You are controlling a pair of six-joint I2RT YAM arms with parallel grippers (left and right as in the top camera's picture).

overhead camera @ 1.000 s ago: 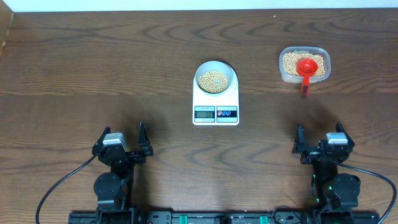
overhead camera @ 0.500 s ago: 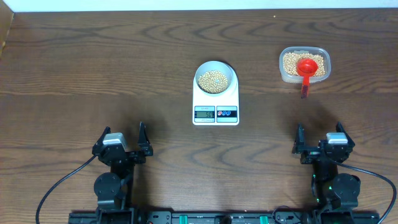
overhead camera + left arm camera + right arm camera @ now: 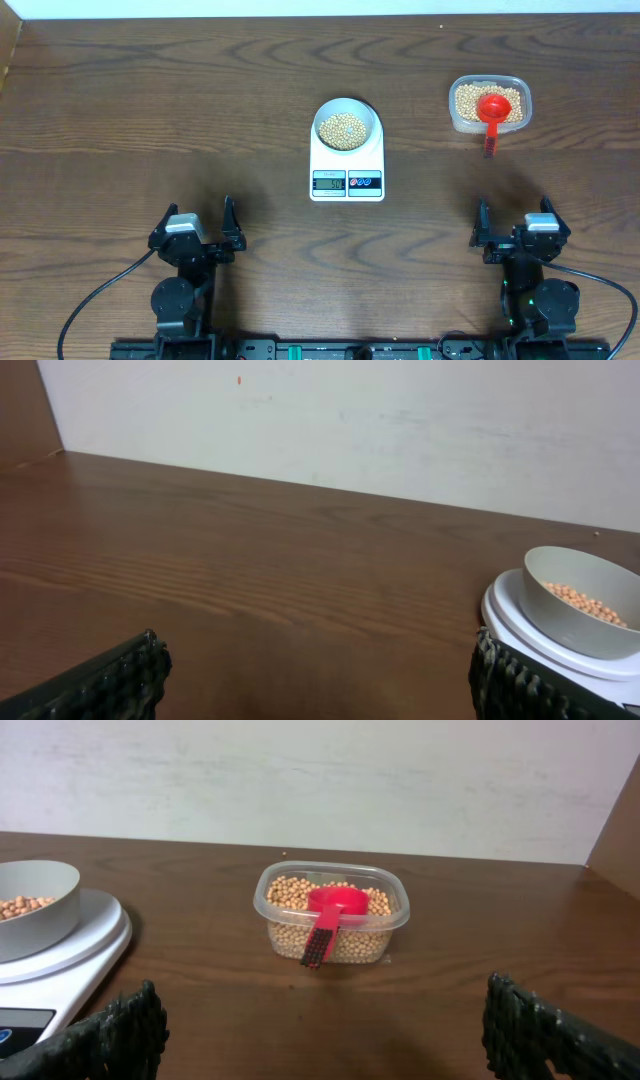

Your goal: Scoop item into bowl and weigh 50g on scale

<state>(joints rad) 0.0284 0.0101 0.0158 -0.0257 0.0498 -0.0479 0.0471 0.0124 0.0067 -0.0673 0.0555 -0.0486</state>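
The pale grey bowl (image 3: pixel 347 125) stands on the white scale (image 3: pixel 347 172) at the table's centre and holds tan beans (image 3: pixel 342 129). The scale's display is lit; its digits are too small to read. The bowl (image 3: pixel 575 600) and scale (image 3: pixel 530 630) show at the right of the left wrist view, and at the left of the right wrist view the bowl (image 3: pixel 35 905) and scale (image 3: pixel 80 955) appear again. My left gripper (image 3: pixel 200 228) is open and empty near the front edge. My right gripper (image 3: pixel 515 228) is open and empty at the front right.
A clear plastic tub (image 3: pixel 489 104) of beans stands at the back right, with a red scoop (image 3: pixel 492 112) resting in it, its handle over the near rim. Both also show in the right wrist view, the tub (image 3: pixel 332 915) and the scoop (image 3: pixel 335 910). A pale wall runs behind the table.
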